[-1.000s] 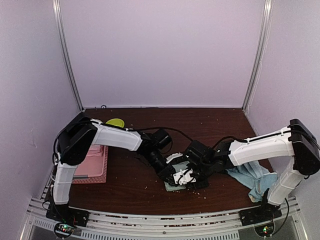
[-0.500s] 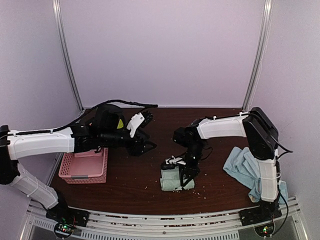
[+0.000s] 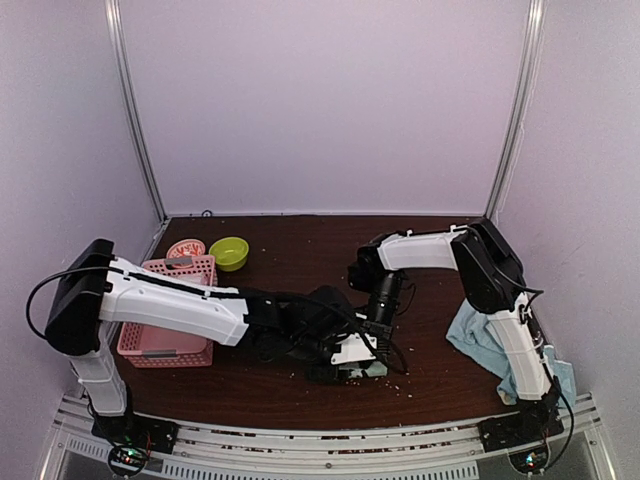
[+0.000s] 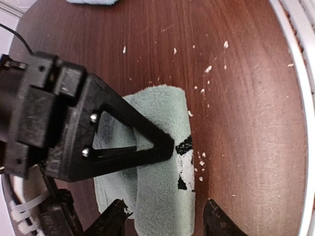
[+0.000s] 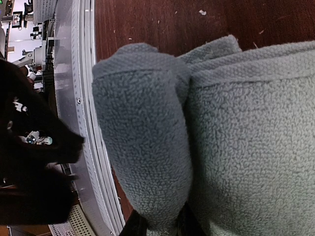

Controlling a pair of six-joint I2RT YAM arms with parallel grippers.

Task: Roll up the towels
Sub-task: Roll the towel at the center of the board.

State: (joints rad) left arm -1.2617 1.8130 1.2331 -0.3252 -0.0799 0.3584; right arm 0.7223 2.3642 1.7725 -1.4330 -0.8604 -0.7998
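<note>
The mint green towel [image 4: 162, 196], partly rolled and with a dark mark, lies on the brown table near the front edge. In the top view only a sliver of the mint towel [image 3: 352, 371] shows under the grippers. My left gripper [image 4: 165, 222] is open, one fingertip on each side of the roll. My right gripper [image 5: 160, 227] is shut on the rolled end of the mint towel [image 5: 142, 147]; its black finger [image 4: 133, 142] lies across the towel. Both grippers meet at the table's front centre, left gripper [image 3: 338, 352], right gripper [image 3: 368, 340]. Light blue towels [image 3: 490, 340] lie crumpled at the right. No pink towel shows.
A rigid pink basket [image 3: 170, 310] stands at the left. A yellow-green bowl [image 3: 229, 252] and a small pink dish [image 3: 187, 248] sit behind it. The metal front rail [image 3: 300, 440] runs just before the towel. White crumbs [image 4: 209, 69] dot the table.
My left arm has swung from beside the basket back to the mint towel at the front centre. My right arm has bent more steeply over the towel; its gripper stays on it.
</note>
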